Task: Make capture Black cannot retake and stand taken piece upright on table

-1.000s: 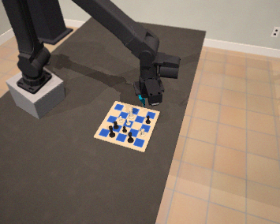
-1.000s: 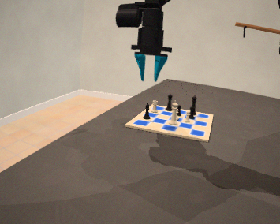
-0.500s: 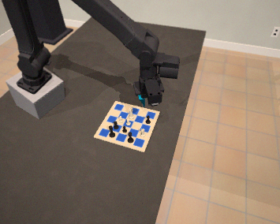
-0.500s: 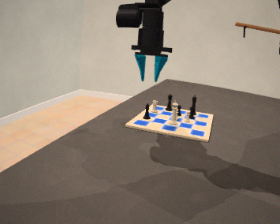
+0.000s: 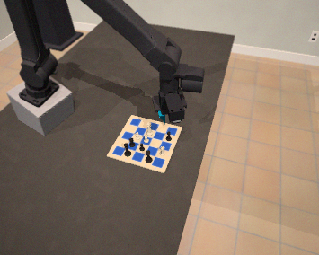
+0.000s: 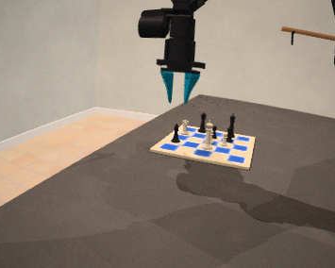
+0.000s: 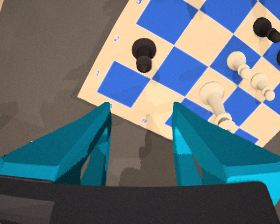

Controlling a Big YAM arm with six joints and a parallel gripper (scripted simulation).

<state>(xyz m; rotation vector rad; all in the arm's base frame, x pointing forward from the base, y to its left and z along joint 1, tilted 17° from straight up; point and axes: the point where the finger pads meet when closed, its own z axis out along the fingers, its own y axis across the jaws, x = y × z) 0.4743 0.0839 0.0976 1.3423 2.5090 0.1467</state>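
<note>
A small chessboard (image 5: pixel 145 144) of blue and cream squares lies on the dark table, with several white and black pieces standing upright on it. It also shows in the exterior view (image 6: pixel 206 145) and in the wrist view (image 7: pixel 204 50). My gripper (image 6: pixel 178 87) hangs well above the table near the board's far corner, its teal fingers partly open with nothing between them. In the wrist view the fingers frame the board's edge. A black pawn (image 7: pixel 143 52) stands on the board's corner area closest to the gripper, and white pieces (image 7: pixel 213 96) stand further in.
The arm's grey base block (image 5: pixel 40 105) stands at the table's left. The table's right edge (image 5: pixel 200 171) borders a tiled floor. A wooden rail (image 6: pixel 309 34) is on the far wall.
</note>
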